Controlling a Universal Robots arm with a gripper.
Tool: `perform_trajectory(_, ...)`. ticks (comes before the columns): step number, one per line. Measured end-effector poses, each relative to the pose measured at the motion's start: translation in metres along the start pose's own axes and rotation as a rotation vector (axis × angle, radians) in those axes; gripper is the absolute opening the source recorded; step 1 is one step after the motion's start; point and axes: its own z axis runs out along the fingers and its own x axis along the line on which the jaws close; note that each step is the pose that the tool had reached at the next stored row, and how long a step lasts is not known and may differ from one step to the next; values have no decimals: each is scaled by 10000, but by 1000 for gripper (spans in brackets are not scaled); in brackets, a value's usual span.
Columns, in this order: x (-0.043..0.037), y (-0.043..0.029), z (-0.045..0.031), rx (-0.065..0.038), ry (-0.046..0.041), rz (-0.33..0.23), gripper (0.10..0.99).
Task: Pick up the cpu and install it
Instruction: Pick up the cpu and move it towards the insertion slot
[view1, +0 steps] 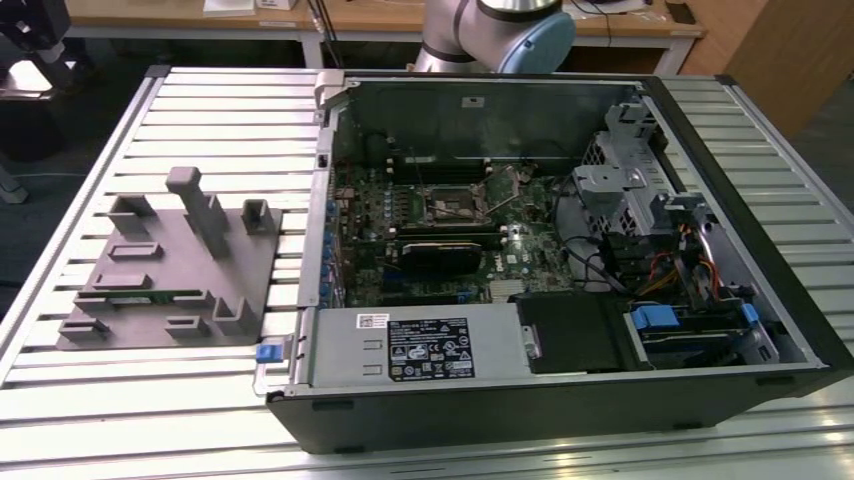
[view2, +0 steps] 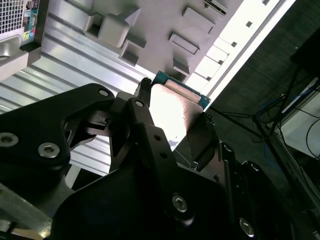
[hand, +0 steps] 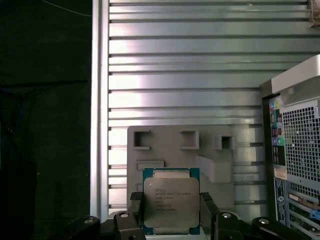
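In the exterior view you have the open computer case (view1: 561, 250) across the centre and right of the frame, with its motherboard (view1: 441, 230) exposed. The grey fixture tray (view1: 174, 270) lies on the slatted table (view1: 200, 100) at the exterior view's left, and the arm (view1: 501, 25) is at the top edge.

In the second wrist view your gripper (view2: 175, 102) has its jaws pinching the cpu (view2: 172, 115) by two opposite edges.

In the first wrist view the cpu sits upright between the black fingers (hand: 135, 205), metal top facing you, with the tray and table behind it.
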Motion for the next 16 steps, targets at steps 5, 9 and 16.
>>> perform_trajectory(5, -34, 1, 0, -14, 0, 0, 541)
perform_trajectory(9, -64, 2, 1, -21, 2, 0, 541)
perform_trajectory(16, -123, 4, 2, -40, 2, 0, 541)
